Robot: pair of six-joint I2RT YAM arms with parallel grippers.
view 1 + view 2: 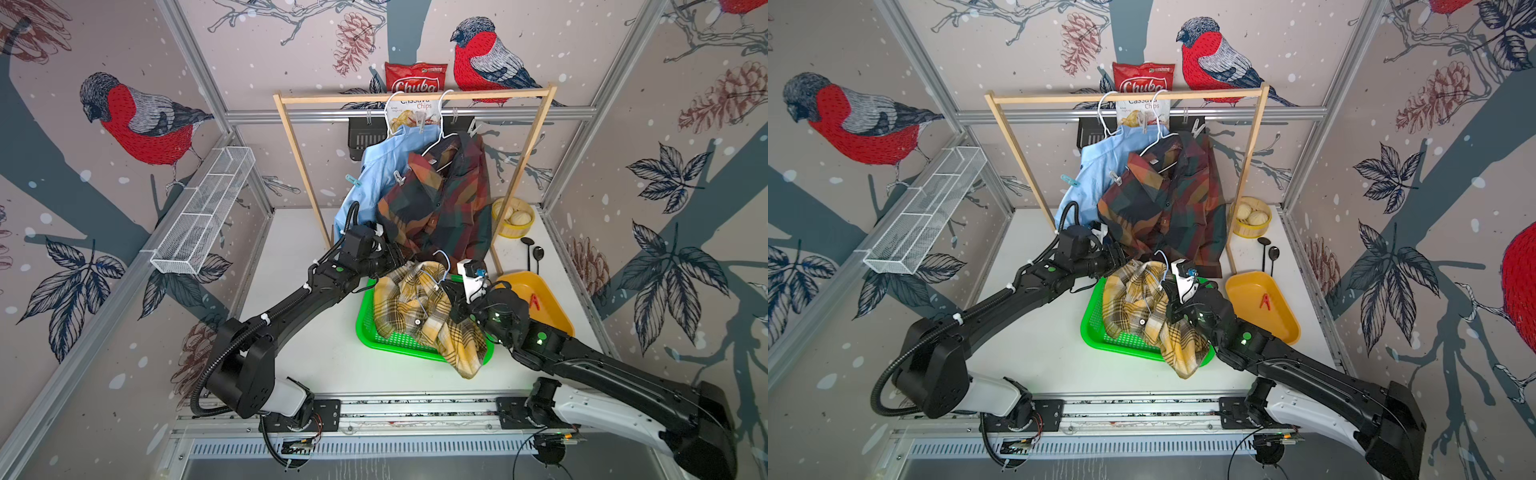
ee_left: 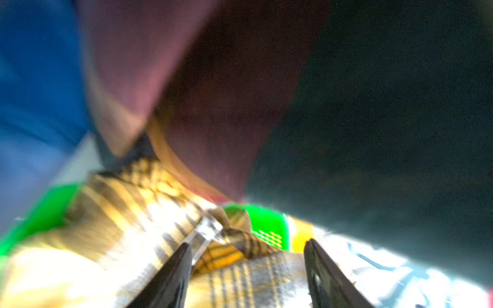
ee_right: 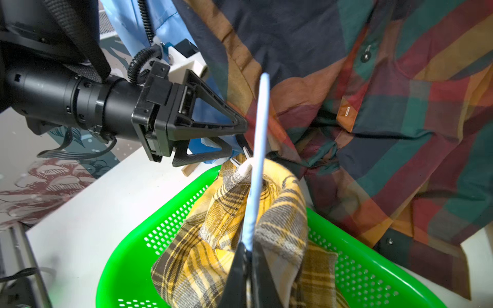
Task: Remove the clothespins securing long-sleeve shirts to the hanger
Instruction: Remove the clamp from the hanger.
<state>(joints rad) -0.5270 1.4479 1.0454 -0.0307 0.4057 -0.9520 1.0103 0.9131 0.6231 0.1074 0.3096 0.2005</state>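
The red chip bag point(image 1: 415, 79) behind the rail reads "Chuba" in white, then "Cassava Chips" lower down.

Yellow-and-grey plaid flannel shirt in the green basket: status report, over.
Right gripper shut on pale blue wire hanger. Left gripper open at clear plastic clothespin on yellow-and-grey plaid flannel shirt. Dark plaid shirt hanging close over it.
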